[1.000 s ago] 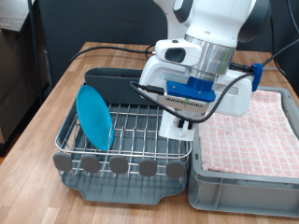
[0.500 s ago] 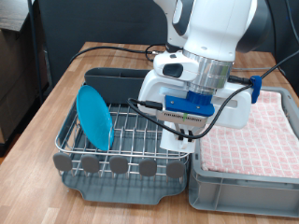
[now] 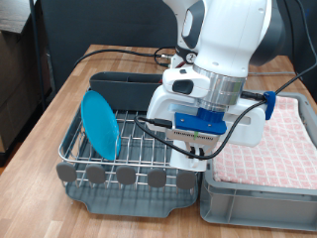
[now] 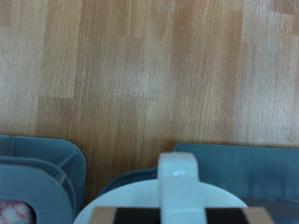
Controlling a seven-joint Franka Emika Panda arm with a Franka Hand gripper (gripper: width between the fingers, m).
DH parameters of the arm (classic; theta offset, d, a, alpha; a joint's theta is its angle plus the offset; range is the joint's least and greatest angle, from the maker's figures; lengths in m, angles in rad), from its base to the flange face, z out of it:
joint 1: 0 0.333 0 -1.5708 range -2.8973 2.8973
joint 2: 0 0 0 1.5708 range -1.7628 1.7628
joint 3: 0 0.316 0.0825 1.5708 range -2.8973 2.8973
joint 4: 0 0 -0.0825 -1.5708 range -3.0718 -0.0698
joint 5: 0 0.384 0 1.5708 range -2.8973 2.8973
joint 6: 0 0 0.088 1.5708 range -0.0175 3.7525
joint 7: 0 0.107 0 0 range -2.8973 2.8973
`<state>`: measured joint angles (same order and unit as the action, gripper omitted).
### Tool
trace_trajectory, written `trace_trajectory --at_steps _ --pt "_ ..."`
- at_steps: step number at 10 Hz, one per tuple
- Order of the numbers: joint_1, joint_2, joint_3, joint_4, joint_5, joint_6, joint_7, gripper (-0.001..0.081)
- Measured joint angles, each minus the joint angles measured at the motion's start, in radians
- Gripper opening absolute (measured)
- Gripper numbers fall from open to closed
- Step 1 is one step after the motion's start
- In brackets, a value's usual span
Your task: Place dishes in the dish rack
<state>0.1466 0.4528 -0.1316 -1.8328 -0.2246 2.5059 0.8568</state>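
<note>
Since the earlier frames the arm has sunk lower over the dish rack (image 3: 134,149), and the white mug (image 3: 186,149) under the hand (image 3: 198,151) is still held above the rack's wires.

Hand: at the rack's side nearest the grey crate (image 3: 260,193), mostly hidden behind its own blue-and-white body in the exterior view. The wrist view shows the mug (image 4: 163,203) close against the camera, handle (image 4: 180,182) upright in the middle of the rim. The dark finger pads are visible; the hand is clenched on the mug.

Mug: white, directly below the hand, above the rack at the end away from the blue plate.

Blue plate (image 3: 100,123): standing on edge in the wire grid, well apart from the hand, at the rack's far side from it.

Cutlery compartment (image 3: 124,89): dark grey, behind the plate and beyond the hand.

Round grey tabs (image 3: 126,176): a row along the rack's front edge, below the hand in the exterior view.

Crate: just beside the hand, lined with a pink checkered cloth (image 3: 277,139).

Tabletop (image 4: 149,70): pale wood, carrying both rack and crate.
</note>
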Motion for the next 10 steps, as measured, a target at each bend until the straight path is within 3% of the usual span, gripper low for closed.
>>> trace_trajectory --at_steps 4,8,10 --pt "0.0 0.005 0.0 0.005 0.0 -0.005 0.0 0.0072" --pt "0.0 0.002 -0.001 0.071 -0.002 -0.106 -0.017 0.0072" --pt "-0.003 0.003 -0.002 0.099 0.001 -0.117 -0.035 0.0072"
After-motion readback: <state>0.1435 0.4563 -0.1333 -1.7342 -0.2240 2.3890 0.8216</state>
